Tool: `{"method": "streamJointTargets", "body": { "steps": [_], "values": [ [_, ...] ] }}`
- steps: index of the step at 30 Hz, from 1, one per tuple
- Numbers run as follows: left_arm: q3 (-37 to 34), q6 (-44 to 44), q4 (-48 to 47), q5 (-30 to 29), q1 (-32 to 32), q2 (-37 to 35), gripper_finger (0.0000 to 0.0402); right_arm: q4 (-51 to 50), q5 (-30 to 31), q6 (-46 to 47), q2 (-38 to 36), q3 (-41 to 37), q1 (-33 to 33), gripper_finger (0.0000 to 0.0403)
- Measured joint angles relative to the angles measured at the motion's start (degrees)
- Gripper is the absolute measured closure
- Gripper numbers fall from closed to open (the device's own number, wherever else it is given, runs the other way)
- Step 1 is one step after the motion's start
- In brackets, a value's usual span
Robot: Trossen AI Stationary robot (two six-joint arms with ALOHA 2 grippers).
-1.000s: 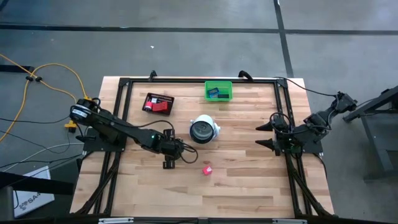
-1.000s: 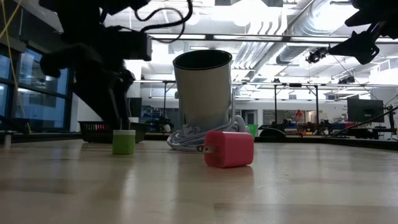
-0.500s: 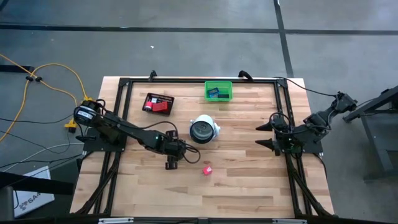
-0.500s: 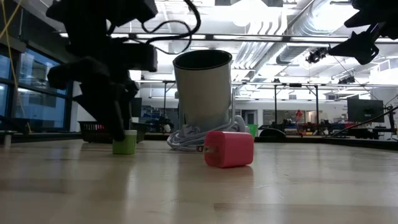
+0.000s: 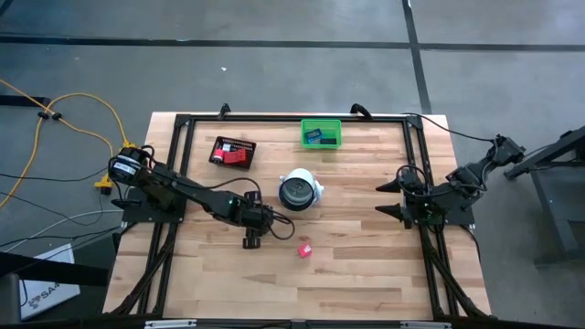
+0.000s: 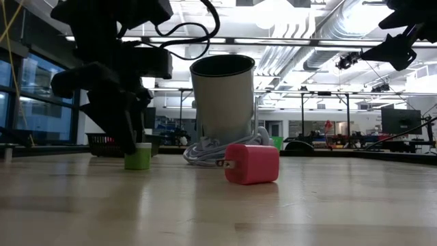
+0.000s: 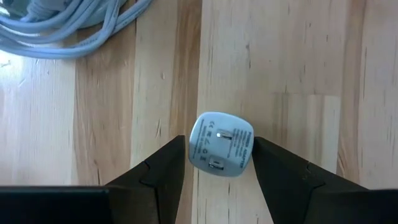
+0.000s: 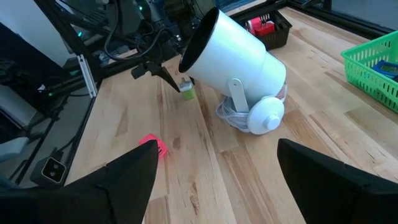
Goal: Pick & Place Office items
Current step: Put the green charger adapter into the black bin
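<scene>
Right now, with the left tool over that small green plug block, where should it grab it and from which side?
Grip the small green plug block across its two flat side faces, coming straight down from above. In the wrist view it sits pronged face up between the open fingers of the left tool, clear of the white cable.

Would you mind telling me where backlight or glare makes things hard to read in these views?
Low view: bright ceiling lights behind leave the left gripper a black silhouette beside the green block, while the pink charger shows clearly. Left wrist view: evenly lit, and the small plug between the fingers is sharp. High view: flat light, but the pink charger is tiny.
</scene>
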Motion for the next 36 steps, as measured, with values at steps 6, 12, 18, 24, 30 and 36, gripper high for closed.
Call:
{"method": "streamJointTargets", "body": {
  "steps": [6,12,18,24,30,36],
  "values": [
    [0.00,1.84,0.28,-0.02,0.00,0.00,0.0224,0.00,0.00,0.00,0.00,0.00,-0.01,0.0086],
    [0.00,1.86,0.26,-0.03,0.00,0.00,0.0229,0.00,-0.01,0.00,0.00,0.00,0.00,0.0086],
    [0.02,1.77,0.28,-0.07,0.00,-0.03,0.0255,0.00,0.00,0.00,0.00,0.00,-0.01,0.0086],
    [0.02,1.34,0.26,-0.11,0.00,-0.07,0.0260,0.00,0.00,0.00,0.00,0.00,-0.02,0.0086],
    [0.02,1.10,0.26,-0.12,0.00,-0.07,0.0262,0.00,0.00,0.00,0.00,0.00,0.00,0.0086],
    [0.02,0.73,0.22,-0.13,0.00,-0.07,0.0262,0.00,0.00,0.00,-0.02,0.00,0.00,0.0086]
  ]
}}
